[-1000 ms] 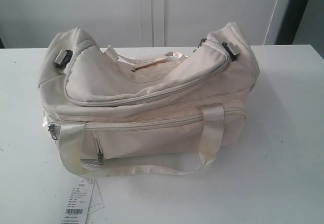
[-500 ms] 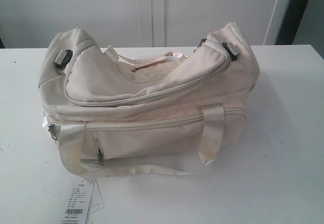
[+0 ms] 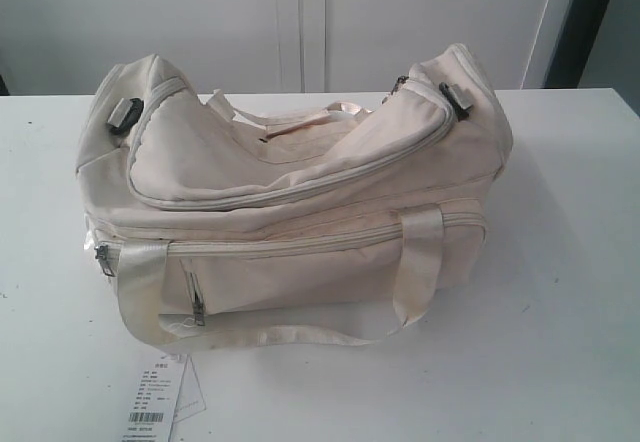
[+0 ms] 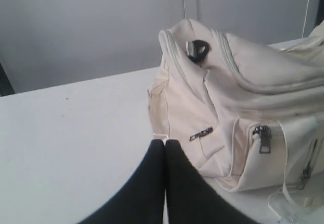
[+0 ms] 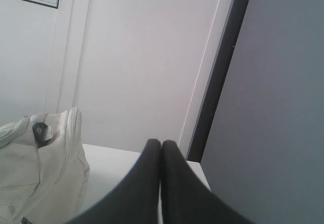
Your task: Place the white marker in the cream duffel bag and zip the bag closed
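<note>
Exterior view: the cream duffel bag (image 3: 290,202) fills the middle of the frame, sitting lengthwise on the white table (image 3: 560,312) with its long side toward the camera. Its top panel sags in the centre and rises at both ends. A curved top zipper (image 3: 300,190) sweeps from upper left to upper right, and its teeth lie together along the stretch that shows. A dark buckle (image 3: 122,114) sits on the bag's left end and a second buckle (image 3: 455,97) on its right end. The front strap handle (image 3: 420,272) hangs down the near side and loops across the table along the bag's lower edge, while the rear handle (image 3: 330,114) lies over the far side at the top centre. A metal pull (image 3: 198,307) hangs on the front pocket at lower left. Just below it, at the bottom left of the frame, a white paper tag (image 3: 155,402) with a barcode lies flat on the table.

Left wrist view: the left gripper (image 4: 165,144) has its two black fingers pressed together with nothing between them, pointing at the bag's end panel over bare tabletop.

Right wrist view: the right gripper (image 5: 161,144) is likewise pressed together and empty, raised toward the wall, with one end of the bag beside it
</note>
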Motion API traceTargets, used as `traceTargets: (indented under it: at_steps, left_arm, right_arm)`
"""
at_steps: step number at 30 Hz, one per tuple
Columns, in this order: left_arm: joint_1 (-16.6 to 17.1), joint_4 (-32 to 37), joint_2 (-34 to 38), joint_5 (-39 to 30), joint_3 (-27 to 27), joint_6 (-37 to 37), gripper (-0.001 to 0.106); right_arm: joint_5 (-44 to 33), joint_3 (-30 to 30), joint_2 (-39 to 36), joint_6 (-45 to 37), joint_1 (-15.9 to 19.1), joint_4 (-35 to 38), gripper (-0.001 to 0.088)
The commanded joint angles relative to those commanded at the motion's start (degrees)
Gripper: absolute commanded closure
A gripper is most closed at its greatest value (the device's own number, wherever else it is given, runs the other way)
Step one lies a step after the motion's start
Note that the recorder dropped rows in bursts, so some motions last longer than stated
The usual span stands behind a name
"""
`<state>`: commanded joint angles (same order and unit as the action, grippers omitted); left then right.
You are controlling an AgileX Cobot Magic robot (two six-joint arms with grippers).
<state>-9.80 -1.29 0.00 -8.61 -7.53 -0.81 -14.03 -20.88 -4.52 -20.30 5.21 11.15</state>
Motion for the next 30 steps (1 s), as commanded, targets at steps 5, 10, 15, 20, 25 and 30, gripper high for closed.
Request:
traceTargets:
  at_steps: [5, 10, 15, 20, 25, 30]
  left_arm:
    - [0.0, -0.1, 0.0, 0.0, 4.6, 0.0, 0.105]
    - [0.0, -0.3, 0.0, 0.0, 7.5, 0.0, 0.105]
    - [0.0, -0.6, 0.0, -2.3, 7.5, 0.0, 0.105]
    - [0.0, -0.6, 0.0, -3.3, 7.5, 0.0, 0.105]
    - [0.0, -0.6, 0.0, -3.6, 7.5, 0.0, 0.105]
    - [0.0, -0.6, 0.0, -3.5, 7.5, -0.5, 0.105]
  right_arm:
    - [0.0, 0.0, 0.0, 0.0, 0.0, 0.0, 0.0868]
    - [0.0, 0.0, 0.0, 0.0, 0.0, 0.0, 0.0868]
    - [0.0, 0.0, 0.0, 0.0, 0.0, 0.0, 0.0868]
    - [-0.1, 0.0, 0.0, 0.0, 0.0, 0.0, 0.0868]
    - [-0.1, 0.0, 0.0, 0.0, 0.0, 0.0, 0.0868]
    - [-0.1, 0.0, 0.0, 0.0, 0.0, 0.0, 0.0868]
